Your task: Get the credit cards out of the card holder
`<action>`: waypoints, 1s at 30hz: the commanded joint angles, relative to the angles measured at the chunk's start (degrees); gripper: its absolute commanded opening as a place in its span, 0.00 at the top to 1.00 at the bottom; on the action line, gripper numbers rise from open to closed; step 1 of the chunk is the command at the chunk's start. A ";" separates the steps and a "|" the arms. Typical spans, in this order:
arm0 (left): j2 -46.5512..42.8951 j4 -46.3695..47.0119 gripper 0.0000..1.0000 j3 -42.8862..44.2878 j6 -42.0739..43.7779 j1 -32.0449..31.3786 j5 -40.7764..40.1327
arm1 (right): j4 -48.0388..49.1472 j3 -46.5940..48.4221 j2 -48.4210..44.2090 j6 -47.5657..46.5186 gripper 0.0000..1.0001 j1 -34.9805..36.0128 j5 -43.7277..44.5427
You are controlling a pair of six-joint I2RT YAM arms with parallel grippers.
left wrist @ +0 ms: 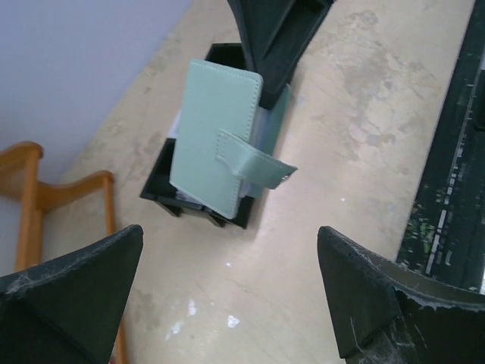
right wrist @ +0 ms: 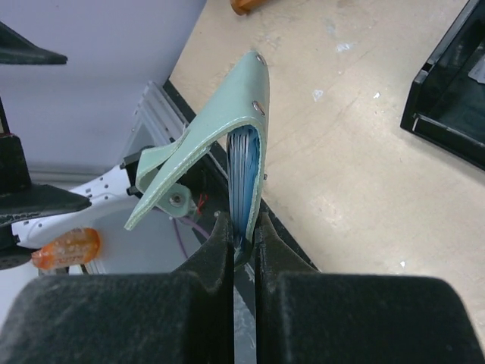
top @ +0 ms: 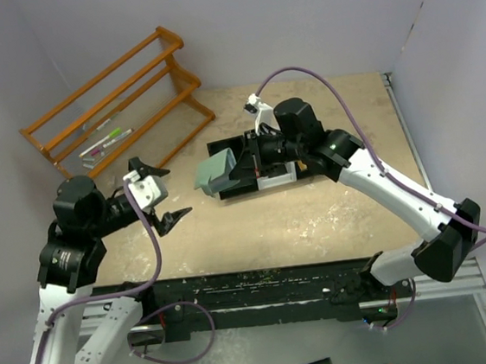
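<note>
Pinches the card holder by one thin edge in the fully closed right gripper at centre frame above the black tray, with the left gripper wide open and empty at centre left; risks a twist or slip under any tug at the cards.

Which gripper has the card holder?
The right gripper: it is shut on the card holder's edge. The left gripper is wide open, empty and apart from it.

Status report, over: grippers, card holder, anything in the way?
Left gripper open, empty. Right gripper shut on card holder, held near black tray, snap tab loose. Nothing blocks the left.
</note>
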 commanded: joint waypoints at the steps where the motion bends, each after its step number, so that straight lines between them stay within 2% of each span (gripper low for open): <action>1: 0.98 8.40 0.01 -2.46 4.68 -0.09 -2.20 | 0.25 4.68 0.33 2.85 1.00 0.33 -0.98; 8: -5.16 6.17 0.01 -11.08 16.95 -0.04 0.05 | 4.40 5.03 -0.38 6.53 1.00 0.32 -6.91; 14: -7.57 18.93 0.01 -11.96 8.74 -0.08 -2.85 | 5.74 4.46 -0.23 6.63 1.00 0.30 -9.98; 18: -6.56 22.71 0.10 -12.00 3.82 -0.09 -2.32 | 7.63 2.86 -0.48 7.23 1.00 0.39 -11.79; 24: -1.67 17.29 0.16 -9.95 3.22 -0.07 4.98 | 9.23 2.39 -0.42 7.93 1.00 0.99 -13.28; 28: -0.82 15.13 0.19 -8.60 3.60 -0.07 4.56 | 8.47 2.28 -0.58 7.75 1.00 1.09 -12.54; 30: -1.28 17.89 0.27 -8.86 0.83 -0.09 1.70 | 8.14 2.32 -0.43 7.55 1.00 1.31 -12.24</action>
